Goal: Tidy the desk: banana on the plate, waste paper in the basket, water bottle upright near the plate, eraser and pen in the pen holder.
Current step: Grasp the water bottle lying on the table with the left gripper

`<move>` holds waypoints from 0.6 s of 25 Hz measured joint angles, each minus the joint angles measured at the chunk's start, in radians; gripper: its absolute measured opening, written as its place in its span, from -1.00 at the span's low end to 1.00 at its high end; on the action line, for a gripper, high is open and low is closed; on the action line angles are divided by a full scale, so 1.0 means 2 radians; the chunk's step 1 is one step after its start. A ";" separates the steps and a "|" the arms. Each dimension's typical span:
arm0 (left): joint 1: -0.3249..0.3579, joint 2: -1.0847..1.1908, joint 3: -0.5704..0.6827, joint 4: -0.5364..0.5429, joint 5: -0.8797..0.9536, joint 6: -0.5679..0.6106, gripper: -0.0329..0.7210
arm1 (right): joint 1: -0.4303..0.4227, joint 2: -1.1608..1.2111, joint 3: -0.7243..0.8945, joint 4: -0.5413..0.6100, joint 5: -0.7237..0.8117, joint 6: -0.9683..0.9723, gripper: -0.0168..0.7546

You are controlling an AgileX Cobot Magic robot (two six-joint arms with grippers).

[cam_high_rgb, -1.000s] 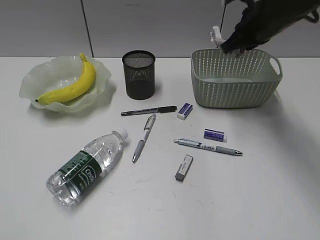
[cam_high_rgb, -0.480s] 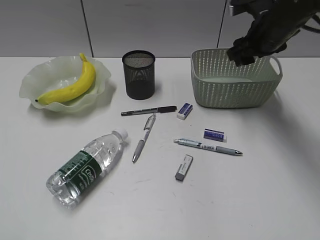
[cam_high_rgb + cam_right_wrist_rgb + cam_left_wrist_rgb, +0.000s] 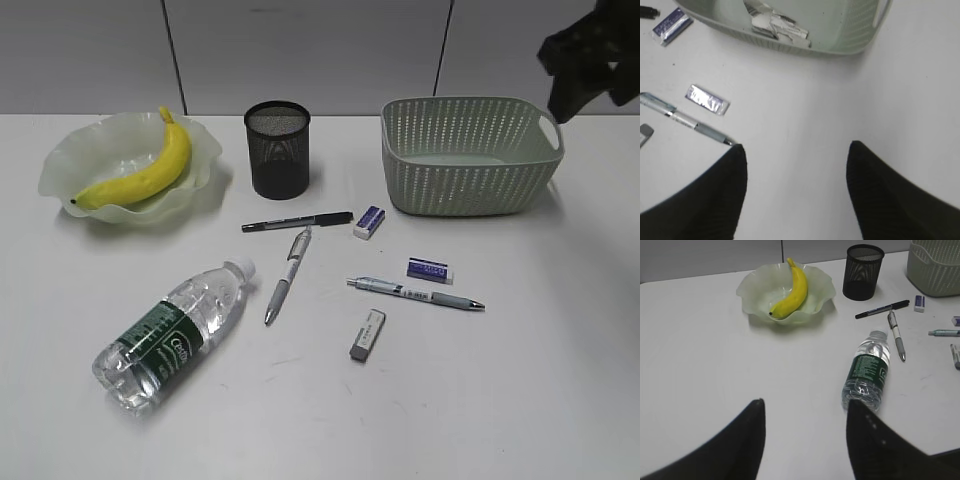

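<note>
Left wrist view: clear plastic water bottle with dark green label (image 3: 866, 376) lies flat on white worktop (image 3: 700, 355), just right-forward of spread, empty left claw (image 3: 805, 440), cap pointing away.

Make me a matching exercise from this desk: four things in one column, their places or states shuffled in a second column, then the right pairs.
Things:
1. banana
2. water bottle
3. waste paper
4. pen holder

Places or states:
A. lying on its side on the desk
B. inside the basket
C. in the plate
D. standing upright between plate and basket

Pairs: 1-C, 2-A, 3-B, 4-D

The plate sits far left, the basket far right.
</note>
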 joint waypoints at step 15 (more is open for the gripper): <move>0.000 0.000 0.000 0.000 0.000 0.000 0.11 | 0.000 -0.391 0.239 0.028 0.071 -0.003 0.34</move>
